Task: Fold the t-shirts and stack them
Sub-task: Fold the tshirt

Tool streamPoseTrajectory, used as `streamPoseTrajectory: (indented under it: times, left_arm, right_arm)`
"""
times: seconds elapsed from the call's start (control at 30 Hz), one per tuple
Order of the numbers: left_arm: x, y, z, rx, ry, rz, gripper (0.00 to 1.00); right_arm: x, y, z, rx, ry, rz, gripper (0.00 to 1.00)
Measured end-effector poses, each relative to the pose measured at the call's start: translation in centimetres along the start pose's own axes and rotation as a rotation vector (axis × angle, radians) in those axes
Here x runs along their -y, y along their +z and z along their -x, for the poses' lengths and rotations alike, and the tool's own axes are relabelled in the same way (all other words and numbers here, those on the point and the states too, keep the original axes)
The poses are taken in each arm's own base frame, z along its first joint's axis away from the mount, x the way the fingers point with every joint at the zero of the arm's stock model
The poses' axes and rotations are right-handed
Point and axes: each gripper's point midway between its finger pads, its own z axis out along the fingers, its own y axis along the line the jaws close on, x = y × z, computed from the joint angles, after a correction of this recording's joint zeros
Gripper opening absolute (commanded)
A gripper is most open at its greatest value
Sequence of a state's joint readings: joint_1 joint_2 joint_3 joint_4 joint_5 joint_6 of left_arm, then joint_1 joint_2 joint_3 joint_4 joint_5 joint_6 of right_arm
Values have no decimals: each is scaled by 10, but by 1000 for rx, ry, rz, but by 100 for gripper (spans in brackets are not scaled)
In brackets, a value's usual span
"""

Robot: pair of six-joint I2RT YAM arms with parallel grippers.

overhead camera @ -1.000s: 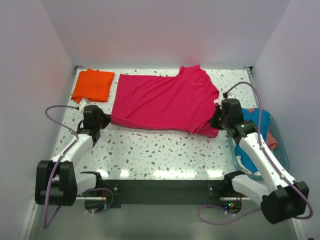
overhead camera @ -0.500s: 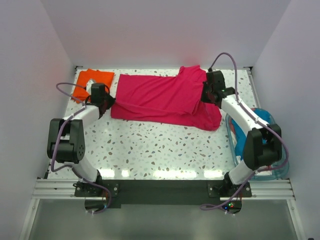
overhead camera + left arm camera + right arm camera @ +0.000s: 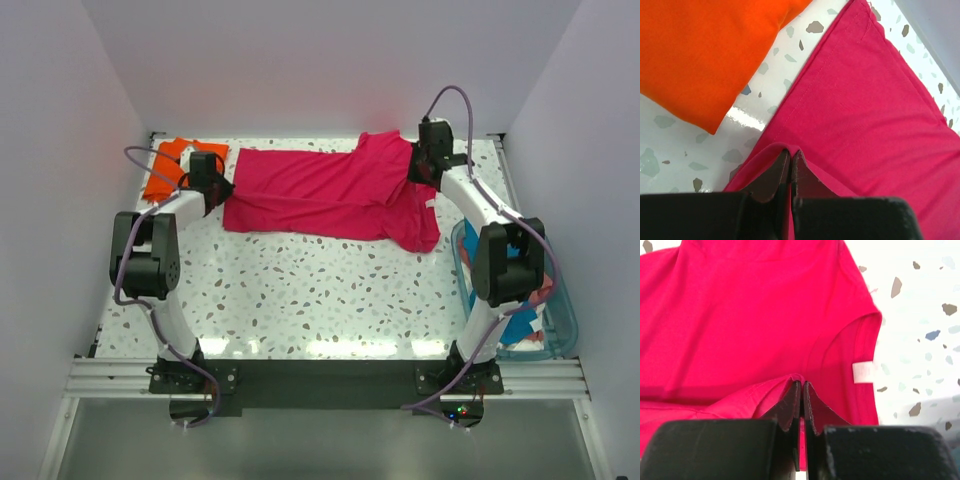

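Note:
The magenta-red t-shirt (image 3: 325,195) lies spread across the far half of the table, its near edge lifted and carried over the rest. My left gripper (image 3: 222,186) is shut on the shirt's left hem edge (image 3: 790,150). My right gripper (image 3: 417,172) is shut on a fold of the same shirt (image 3: 799,377) near the collar with its white tag (image 3: 863,372). A folded bright orange t-shirt (image 3: 172,165) lies at the far left; it also shows in the left wrist view (image 3: 705,50). Teal-blue cloth (image 3: 520,325) and salmon-pink cloth (image 3: 543,290) lie in the tub.
A clear blue-rimmed plastic tub (image 3: 560,300) stands at the right edge of the table. White walls enclose the speckled table (image 3: 320,290) on three sides. Purple cables loop from both arms.
Both grippers have moved from the shirt's near edge toward the far side, carrying that edge with them. The shirt's near edge now lies folded over, and the shirt looks narrower.

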State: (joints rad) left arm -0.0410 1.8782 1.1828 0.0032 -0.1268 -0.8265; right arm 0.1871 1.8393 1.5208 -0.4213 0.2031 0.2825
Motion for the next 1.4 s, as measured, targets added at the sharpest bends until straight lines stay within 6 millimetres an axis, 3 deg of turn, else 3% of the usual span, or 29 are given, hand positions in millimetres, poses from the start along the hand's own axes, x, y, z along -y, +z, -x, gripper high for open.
streamPoseTrajectory:
  times: [0.2,0.27,0.3,0.33,0.4,0.43,0.53,0.63,0.8,0.9,1.07,1.23,1.4]
  left_arm:
    - [2,19,-2,-30,42,14,15]
    - [5,25,-1,-36,65,8,25]
    - [6,27,-1,-38,73,4,37]
    - [9,29,0,-39,84,-4,45]
    - [14,30,3,-39,100,-23,62]
    - [16,29,5,-37,105,-29,66]
    - [18,21,8,-27,108,-36,70]
    - [4,-1,7,-15,86,2,69]
    - [-25,-48,-3,12,25,54,61]
    - [-47,-65,-22,-4,-3,81,57]
    - [-68,-65,-51,-63,-15,111,56]
    - [-66,-55,-58,-68,-37,95,56]
    - [-65,-39,-61,-70,-59,93,52]
  right_arm:
    - [-7,24,15,9,-4,25,0]
    - [-11,34,17,6,-9,32,20]
    - [-13,38,18,4,-9,33,30]
    - [-14,43,18,0,-12,32,52]
    - [-16,52,16,-17,-19,26,67]
    - [-16,55,15,-29,-21,22,73]
    - [-12,56,8,-62,-14,-3,73]
    - [-5,48,-1,-86,6,-34,71]
    - [16,5,-42,-148,40,-82,55]
    - [24,-21,-59,-157,52,-98,52]
    - [30,-42,-86,-174,59,-101,51]
    - [34,-41,-108,-216,53,-117,51]
    - [36,-40,-107,-207,58,-130,51]
